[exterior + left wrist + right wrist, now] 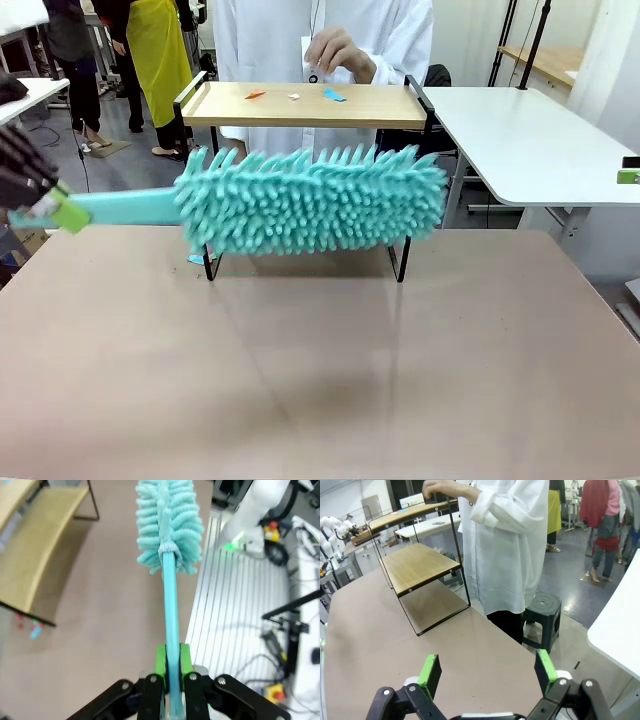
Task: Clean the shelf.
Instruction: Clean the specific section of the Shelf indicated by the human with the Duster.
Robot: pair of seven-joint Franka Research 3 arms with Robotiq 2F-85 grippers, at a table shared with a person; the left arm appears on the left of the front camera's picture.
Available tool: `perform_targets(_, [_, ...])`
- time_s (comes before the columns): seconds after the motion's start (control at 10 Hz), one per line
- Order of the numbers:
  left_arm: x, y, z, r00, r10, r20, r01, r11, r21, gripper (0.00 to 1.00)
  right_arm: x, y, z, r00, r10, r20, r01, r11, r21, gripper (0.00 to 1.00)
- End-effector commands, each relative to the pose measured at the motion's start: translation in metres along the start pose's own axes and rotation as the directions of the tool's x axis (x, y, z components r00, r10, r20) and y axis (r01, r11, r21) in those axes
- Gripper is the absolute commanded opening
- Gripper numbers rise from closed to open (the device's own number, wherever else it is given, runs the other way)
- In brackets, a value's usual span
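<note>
1. Tool: teal duster [315,200] with a shaggy head, held level across the middle of the front view. It is in front of the lower tier of the shelf [310,104] and below the top board [380,106].
2. Left gripper [171,666]: closed on the flat handle [171,605] of the duster, green pads pressed to both faces, at the bottom centre of the left wrist view.
3. Right gripper [487,672]: jaws spread wide with nothing between them, at the bottom of the right wrist view.
4. Shelf: placed in the upper centre of the front view, at the far side of the tan tabletop [320,380]. Small coloured scraps [334,95] are seen on the top board, with a person's hand [335,50] just above them.
5. Handling, as judged: the head is best raised to top-board height, laid flat and drawn along the board so that the scraps are carried off one end. The raised side rails should be cleared and the hand avoided. The lower tier can be wiped the same way.
6. Not made out: the lower board is hidden behind the duster head in the front view. Contact between head and shelf cannot be told. The left gripper is cut off at the left edge of the front view.
</note>
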State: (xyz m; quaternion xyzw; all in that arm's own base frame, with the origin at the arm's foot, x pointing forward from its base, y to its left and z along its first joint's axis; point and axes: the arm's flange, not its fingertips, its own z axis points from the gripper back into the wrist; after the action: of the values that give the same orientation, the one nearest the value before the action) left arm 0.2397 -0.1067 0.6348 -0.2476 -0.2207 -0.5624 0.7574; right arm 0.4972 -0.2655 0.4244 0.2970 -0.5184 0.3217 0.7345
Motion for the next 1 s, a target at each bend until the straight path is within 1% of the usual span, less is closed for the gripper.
perform_targets(0.0, [0.044,-0.021,0.013,0.997,0.074,0.035,-0.076,0.996,0.045,0.13,0.003,0.001,0.000,1.000,0.006,0.001,-0.006,1.000,-0.001,1.00])
perform_targets(0.1, [0.065,-0.031,0.019,0.986,0.164,0.029,-0.166,0.982,0.092,0.13,0.003,0.001,0.000,1.000,0.006,0.001,-0.006,1.000,-0.001,1.00])
perform_targets(0.2, [0.090,-0.038,0.023,0.958,0.285,0.018,-0.285,0.950,0.131,0.13,0.003,0.001,0.000,1.000,0.006,0.001,-0.006,1.000,-0.001,1.00])
perform_targets(0.3, [0.116,-0.045,0.024,0.935,0.354,0.026,-0.355,0.927,0.121,0.13,0.003,0.001,0.000,1.000,0.006,0.001,-0.006,1.000,-0.001,1.00])
perform_targets(0.5, [0.173,-0.052,0.024,0.869,0.489,0.076,-0.493,0.841,0.223,0.13,0.003,0.001,0.000,1.000,0.006,0.001,-0.006,1.000,-0.001,1.00])
perform_targets(0.6, [0.203,-0.053,0.017,0.846,0.523,0.101,-0.528,0.798,0.292,0.13,0.003,0.001,0.000,1.000,0.006,0.001,-0.006,1.000,-0.001,1.00])
perform_targets(0.7, [0.232,-0.048,0.007,0.816,0.561,0.139,-0.568,0.734,0.373,0.13,0.003,0.001,0.000,1.000,0.006,0.001,-0.006,1.000,-0.001,1.00])
perform_targets(0.8, [0.260,-0.039,-0.008,0.775,0.607,0.175,-0.614,0.660,0.434,0.13,0.003,0.001,0.000,1.000,0.006,0.001,-0.006,1.000,-0.001,1.00])
perform_targets(0.9, [0.283,-0.029,-0.021,0.752,0.625,0.209,-0.639,0.613,0.465,0.13,0.003,0.001,0.000,1.000,0.006,0.001,-0.006,1.000,-0.001,1.00])
